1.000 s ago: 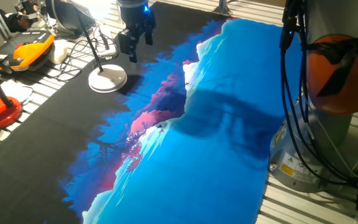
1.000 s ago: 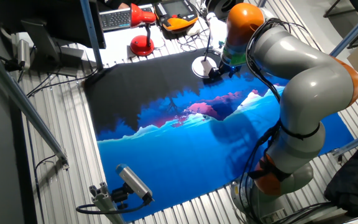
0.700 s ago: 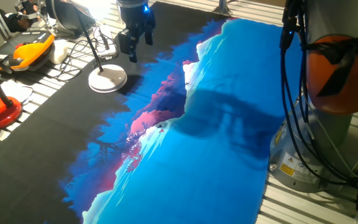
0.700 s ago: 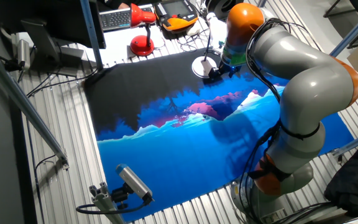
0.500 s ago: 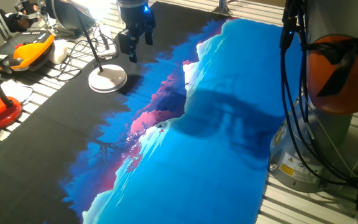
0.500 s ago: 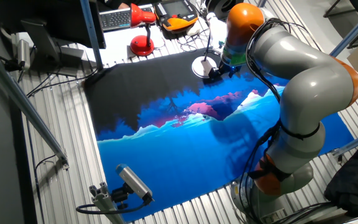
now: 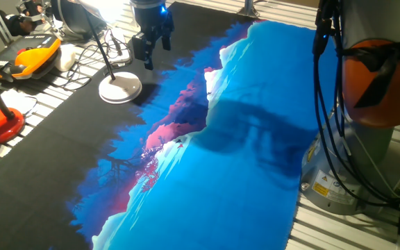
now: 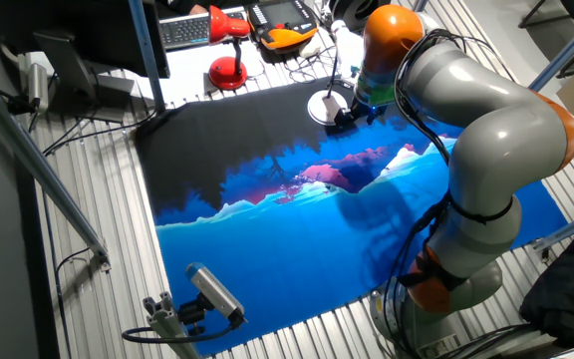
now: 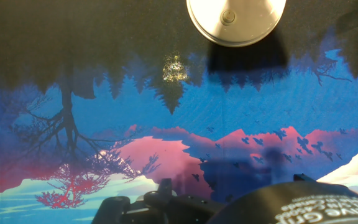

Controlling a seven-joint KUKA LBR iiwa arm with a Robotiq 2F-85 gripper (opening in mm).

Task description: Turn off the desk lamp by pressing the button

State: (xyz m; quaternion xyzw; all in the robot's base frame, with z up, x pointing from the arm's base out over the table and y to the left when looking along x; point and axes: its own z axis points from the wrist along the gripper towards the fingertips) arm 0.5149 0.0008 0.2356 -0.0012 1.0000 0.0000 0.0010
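Note:
The desk lamp point(image 7: 120, 88) stands on the black far part of the mat. It has a flat round white base, a thin dark slanted stem and a glaring lit head at the top edge. In the other fixed view the base point(image 8: 327, 105) lies just left of my hand. My gripper point(image 7: 157, 55) hangs well above the mat, right of the base and apart from it. A gap shows between its two dark fingers, which hold nothing. The hand view shows the white base point(image 9: 236, 17) at the top edge with a small round button point(image 9: 228, 17) on it. My fingertips show along the bottom edge of that frame.
A lamp with a red base point(image 7: 0, 123) stands at the far left, off the mat. An orange and black device point(image 7: 37, 55) and loose cables lie behind the desk lamp. The mat point(image 7: 242, 153) carries a blue mountain print. My arm's base point(image 7: 380, 76) rises at the right.

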